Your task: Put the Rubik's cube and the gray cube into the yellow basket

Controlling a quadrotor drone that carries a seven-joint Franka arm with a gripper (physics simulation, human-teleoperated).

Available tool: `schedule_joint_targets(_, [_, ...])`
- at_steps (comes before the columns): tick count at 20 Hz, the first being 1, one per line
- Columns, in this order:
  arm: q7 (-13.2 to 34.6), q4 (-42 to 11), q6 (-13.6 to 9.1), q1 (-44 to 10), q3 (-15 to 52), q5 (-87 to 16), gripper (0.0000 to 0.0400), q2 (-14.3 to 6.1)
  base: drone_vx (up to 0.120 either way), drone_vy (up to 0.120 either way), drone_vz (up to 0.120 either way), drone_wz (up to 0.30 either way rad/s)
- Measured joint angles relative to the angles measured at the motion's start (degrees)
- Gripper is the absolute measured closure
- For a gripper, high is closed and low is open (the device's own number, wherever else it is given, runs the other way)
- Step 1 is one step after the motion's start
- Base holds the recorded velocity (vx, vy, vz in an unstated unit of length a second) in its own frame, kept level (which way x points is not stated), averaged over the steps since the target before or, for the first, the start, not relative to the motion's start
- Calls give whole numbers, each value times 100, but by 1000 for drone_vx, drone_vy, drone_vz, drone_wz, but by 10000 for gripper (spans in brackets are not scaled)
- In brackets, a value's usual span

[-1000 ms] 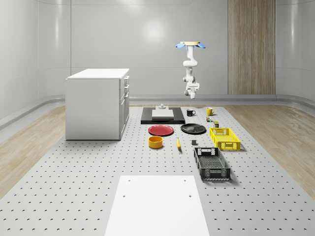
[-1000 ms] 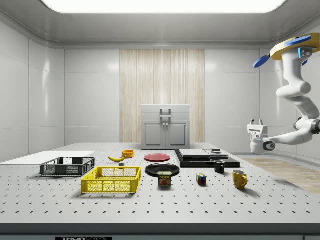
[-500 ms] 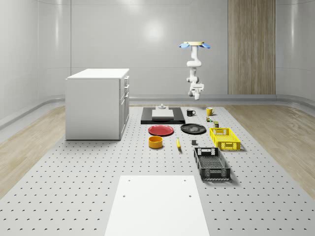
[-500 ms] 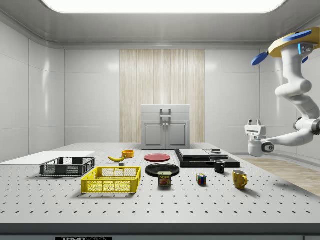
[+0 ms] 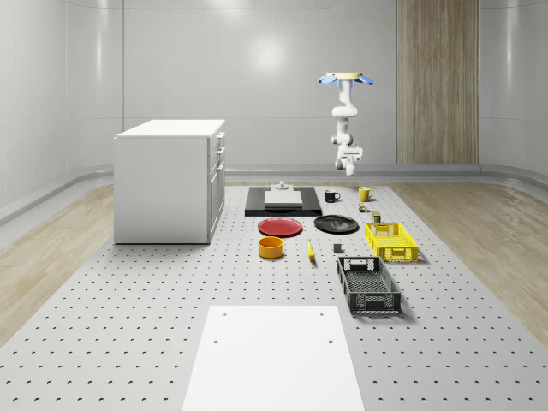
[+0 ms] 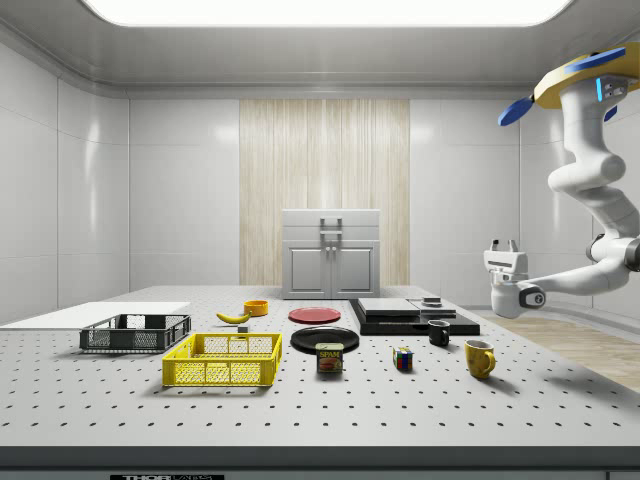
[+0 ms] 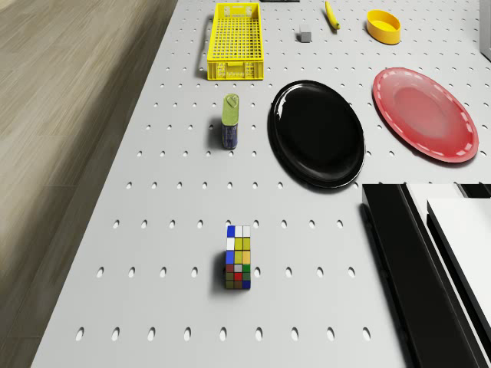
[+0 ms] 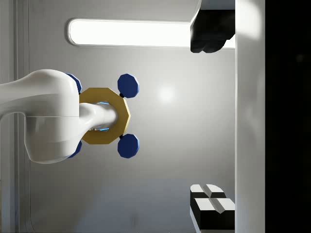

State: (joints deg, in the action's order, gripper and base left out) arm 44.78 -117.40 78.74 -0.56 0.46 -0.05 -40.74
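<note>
The drone (image 6: 585, 85) is hovering high in the air by the far end of the bench (image 5: 128, 342), past the yellow mug (image 6: 479, 357). Its white arm is bending down and holding the pincer (image 6: 502, 245) in the air, above the mug, pointing up. The pincer is open.

The Rubik's cube (image 7: 238, 257) is sitting on the holey gray bench, near the shiny round black plate (image 7: 317, 133). The small gray cube (image 7: 304, 32) is sitting just beside the yellow basket (image 7: 235, 31), on the plate's far side. The basket is long, with walls like a net. A tin can (image 7: 229, 121) is standing between the basket and the Rubik's cube.
</note>
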Motion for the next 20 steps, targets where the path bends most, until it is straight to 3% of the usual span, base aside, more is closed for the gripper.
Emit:
schedule_joint_targets(5, [4, -15, 22, -8, 24, -32, 0, -15, 120, 120, 0, 0])
schedule_joint_targets(20, [91, -94, 94, -156, 500, -699, 0, -70, 120, 0, 0, 0])
